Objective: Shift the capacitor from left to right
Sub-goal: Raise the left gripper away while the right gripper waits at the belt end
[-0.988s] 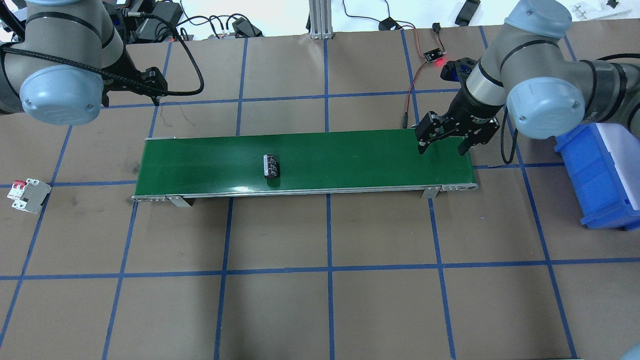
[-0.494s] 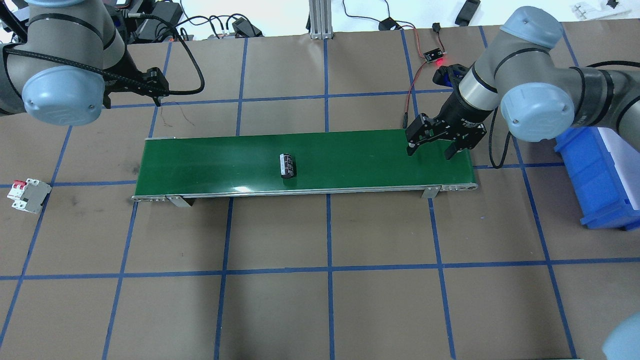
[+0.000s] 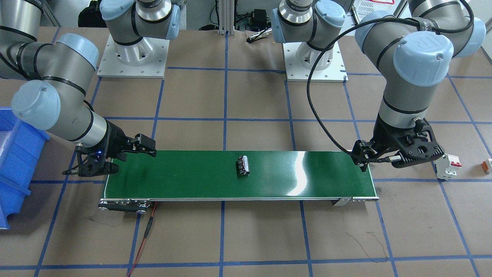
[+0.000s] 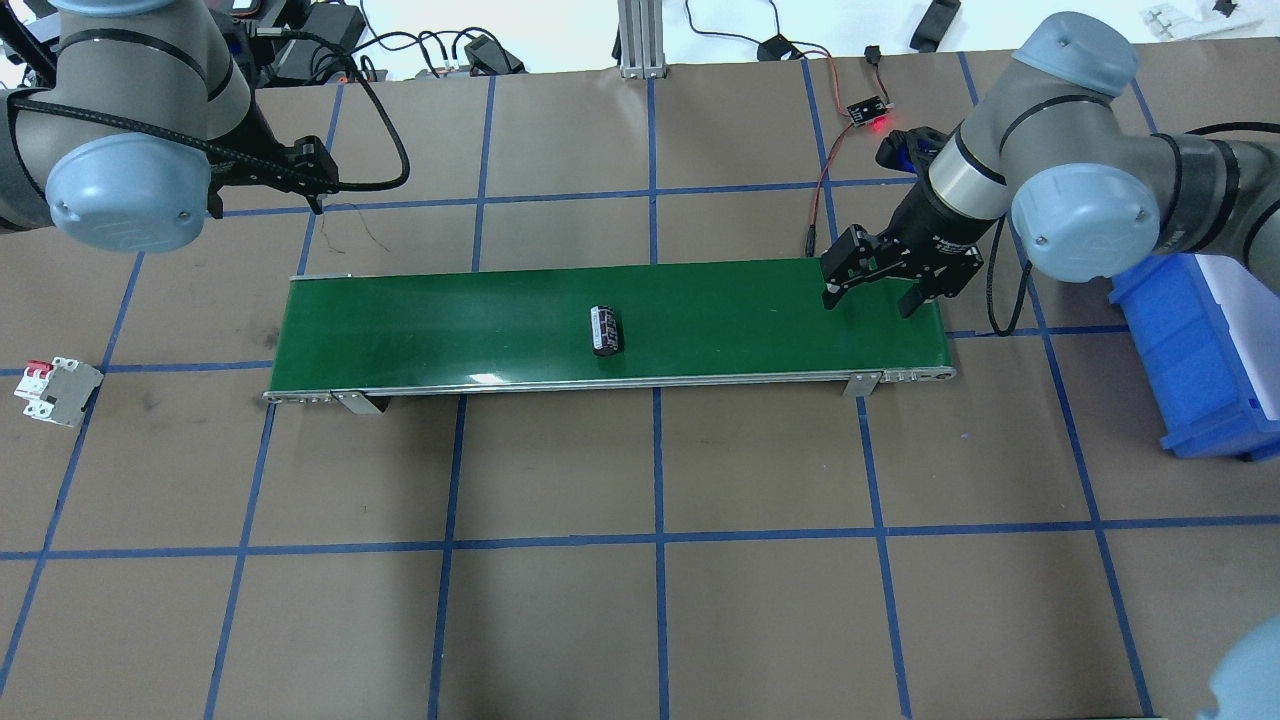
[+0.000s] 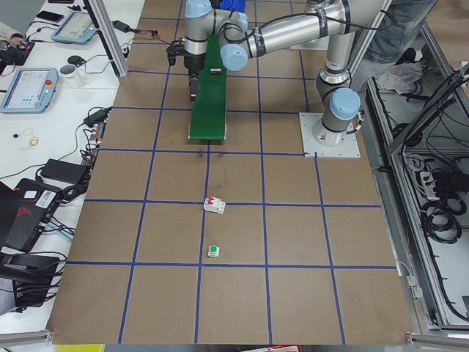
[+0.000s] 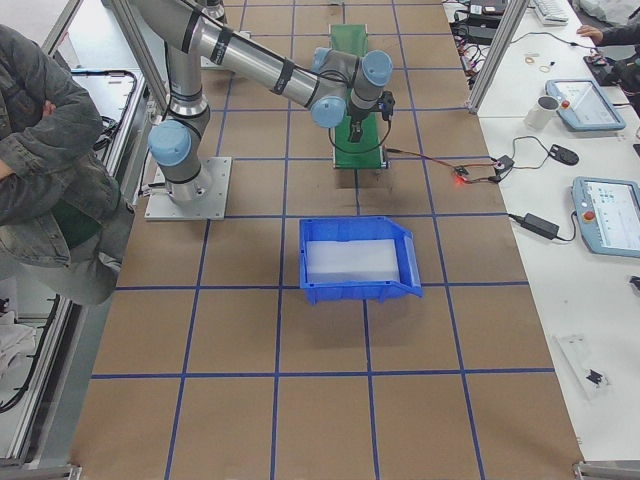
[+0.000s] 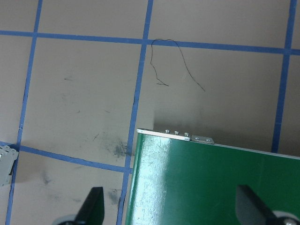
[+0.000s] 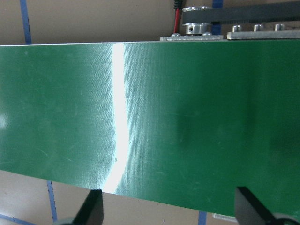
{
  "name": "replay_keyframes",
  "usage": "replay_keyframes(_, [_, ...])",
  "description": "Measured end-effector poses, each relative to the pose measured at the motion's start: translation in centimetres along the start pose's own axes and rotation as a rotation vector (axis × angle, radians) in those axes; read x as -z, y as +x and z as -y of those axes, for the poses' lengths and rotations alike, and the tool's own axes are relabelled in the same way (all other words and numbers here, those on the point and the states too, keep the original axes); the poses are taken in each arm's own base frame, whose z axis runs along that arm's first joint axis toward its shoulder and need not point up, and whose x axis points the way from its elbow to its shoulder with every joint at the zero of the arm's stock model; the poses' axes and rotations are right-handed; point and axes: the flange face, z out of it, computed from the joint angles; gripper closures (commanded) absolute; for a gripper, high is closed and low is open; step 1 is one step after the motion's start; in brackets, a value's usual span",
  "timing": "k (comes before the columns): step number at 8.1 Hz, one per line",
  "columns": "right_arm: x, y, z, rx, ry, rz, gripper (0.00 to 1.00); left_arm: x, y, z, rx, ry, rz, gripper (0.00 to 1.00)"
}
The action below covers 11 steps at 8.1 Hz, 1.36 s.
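Saw capacitor (image 4: 605, 331) lying on side at middle of green conveyor belt (image 4: 750, 310), white print too small to read. Found right gripper (image 4: 868, 304) tilted low over belt's right end, fingers wide. Found left gripper (image 7: 171, 208) pointing down over left end, fingers wide.

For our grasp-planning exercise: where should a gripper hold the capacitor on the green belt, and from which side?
From above, across its curved middle. The capacitor lies on its side on the belt, long axis seemingly across it, so a pinch closing along the belt's length would likely meet its round flanks.
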Motion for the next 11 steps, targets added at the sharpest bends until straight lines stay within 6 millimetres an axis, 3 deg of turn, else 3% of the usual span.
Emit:
replay_keyframes(7, [-1.1, 1.3, 0.5, 0.022, -0.025, 0.011, 0.00, 0.8, 1.6, -0.5, -0.017, -0.005, -0.120, 0.00])
replay_keyframes(9, [-1.1, 1.4, 0.6, 0.023, -0.023, 0.010, 0.00, 2.4, 2.2, -2.7, -0.046, -0.108, -0.182, 0.00])
replay_keyframes(11, [-1.2, 1.5, 0.6, 0.018, -0.024, 0.010, 0.00, 5.6, 1.8, -5.9, -0.057, -0.195, -0.212, 0.00])
